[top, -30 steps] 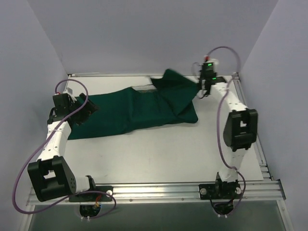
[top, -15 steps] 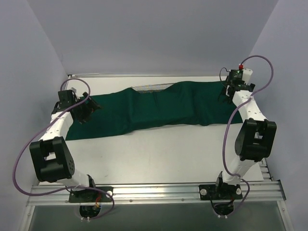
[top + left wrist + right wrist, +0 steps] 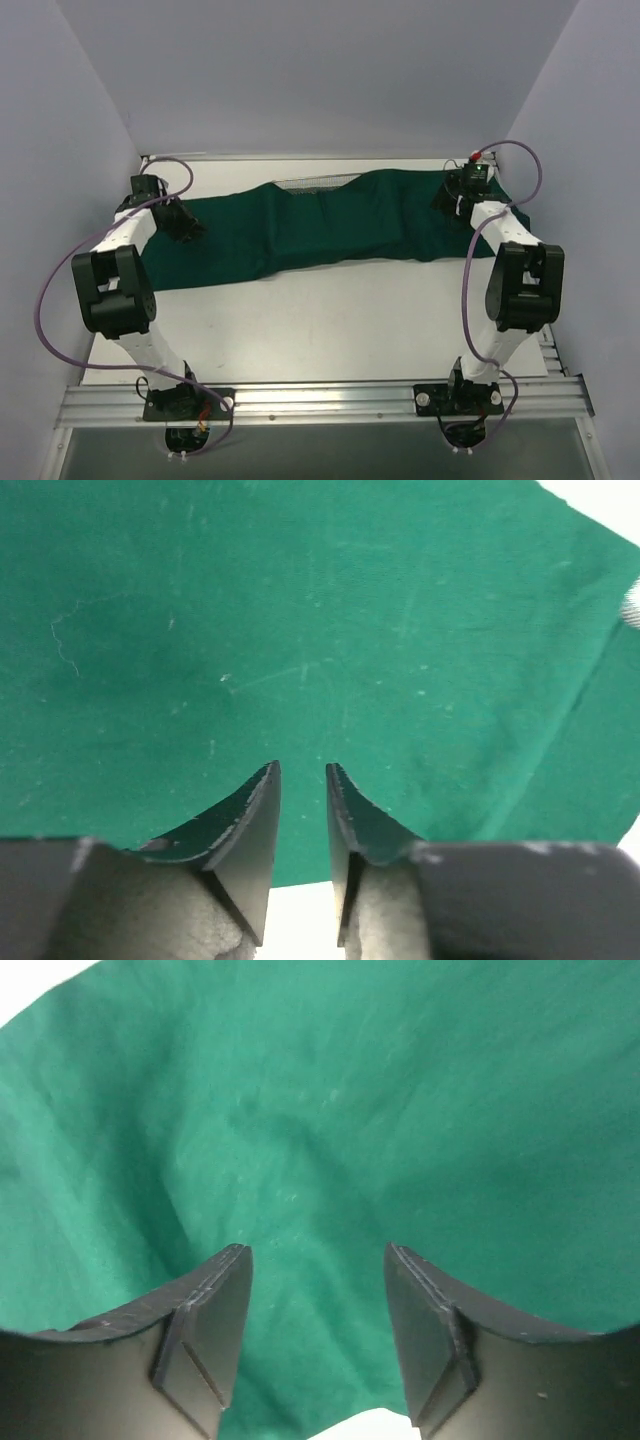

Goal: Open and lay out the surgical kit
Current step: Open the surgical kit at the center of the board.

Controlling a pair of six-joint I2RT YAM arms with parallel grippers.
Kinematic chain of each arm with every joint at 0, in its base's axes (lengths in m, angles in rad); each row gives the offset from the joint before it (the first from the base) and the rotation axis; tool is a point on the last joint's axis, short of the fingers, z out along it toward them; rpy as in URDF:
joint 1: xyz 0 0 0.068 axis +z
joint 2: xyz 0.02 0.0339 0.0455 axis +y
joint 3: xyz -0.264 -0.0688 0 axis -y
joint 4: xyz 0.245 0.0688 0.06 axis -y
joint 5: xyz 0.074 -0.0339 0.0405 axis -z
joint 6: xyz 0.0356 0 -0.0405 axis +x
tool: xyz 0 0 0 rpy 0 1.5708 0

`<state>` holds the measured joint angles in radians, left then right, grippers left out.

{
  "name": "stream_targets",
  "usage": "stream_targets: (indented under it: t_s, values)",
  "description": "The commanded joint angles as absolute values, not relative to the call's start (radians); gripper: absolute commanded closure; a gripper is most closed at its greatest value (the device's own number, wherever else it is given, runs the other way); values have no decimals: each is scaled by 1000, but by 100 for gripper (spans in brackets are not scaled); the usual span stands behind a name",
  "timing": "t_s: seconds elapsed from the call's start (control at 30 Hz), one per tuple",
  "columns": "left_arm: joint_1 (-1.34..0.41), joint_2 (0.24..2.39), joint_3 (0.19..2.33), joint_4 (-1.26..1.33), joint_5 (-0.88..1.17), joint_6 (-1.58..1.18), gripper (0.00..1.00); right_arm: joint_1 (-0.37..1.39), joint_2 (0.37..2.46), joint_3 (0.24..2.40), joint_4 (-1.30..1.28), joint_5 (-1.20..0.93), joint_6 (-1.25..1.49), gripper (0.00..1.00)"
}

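The dark green cloth (image 3: 300, 225) of the surgical kit lies spread in a long strip across the back of the table. A bit of the wire-mesh tray (image 3: 310, 184) peeks out at its far edge; the instruments are hidden. My left gripper (image 3: 186, 228) hovers over the cloth's left end. In the left wrist view its jaws (image 3: 302, 768) stand a narrow gap apart over the cloth (image 3: 300, 630), with nothing between them. My right gripper (image 3: 447, 200) is over the cloth's right end, open wide (image 3: 318, 1250) above the cloth (image 3: 330, 1090), gripping nothing.
The white tabletop (image 3: 330, 320) stretches from the cloth to the near edge. Grey walls close in on the left, back and right. A metal rail (image 3: 330, 400) at the near edge carries both arm bases.
The folded right flap was pulled out to the right and now lies flat. My right gripper let it go and opened. The left arm stayed over the left end, its jaws narrowing.
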<state>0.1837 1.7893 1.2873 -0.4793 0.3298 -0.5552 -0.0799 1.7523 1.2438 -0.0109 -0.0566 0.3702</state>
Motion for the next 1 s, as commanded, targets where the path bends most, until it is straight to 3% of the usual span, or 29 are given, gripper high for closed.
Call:
stream_targets:
  t_s: [0.0, 0.1, 0.3, 0.43, 0.6, 0.8, 0.97]
  values:
    - [166, 1818, 1336, -521, 338, -532, 68, -46, 1784, 1232, 57, -121, 439, 46]
    - [160, 1885, 1402, -609, 253, -512, 73, -51, 1822, 1224, 35, -81, 456, 62]
    - [153, 2019, 1466, -661, 204, -497, 75, -43, 1781, 1111, 110, -44, 485, 68]
    - [144, 2138, 1541, -739, 129, -488, 73, -51, 1822, 1101, 83, -46, 509, 64]
    - [144, 2298, 1785, -903, 74, -486, 69, -23, 1928, 1180, -44, -41, 506, 60]
    - [152, 2546, 2167, -1096, 86, -442, 69, -9, 1974, 1210, -143, -71, 512, 53]
    - [190, 2599, 2263, -1131, 153, -474, 70, -26, 2034, 1313, -235, -69, 526, 51]
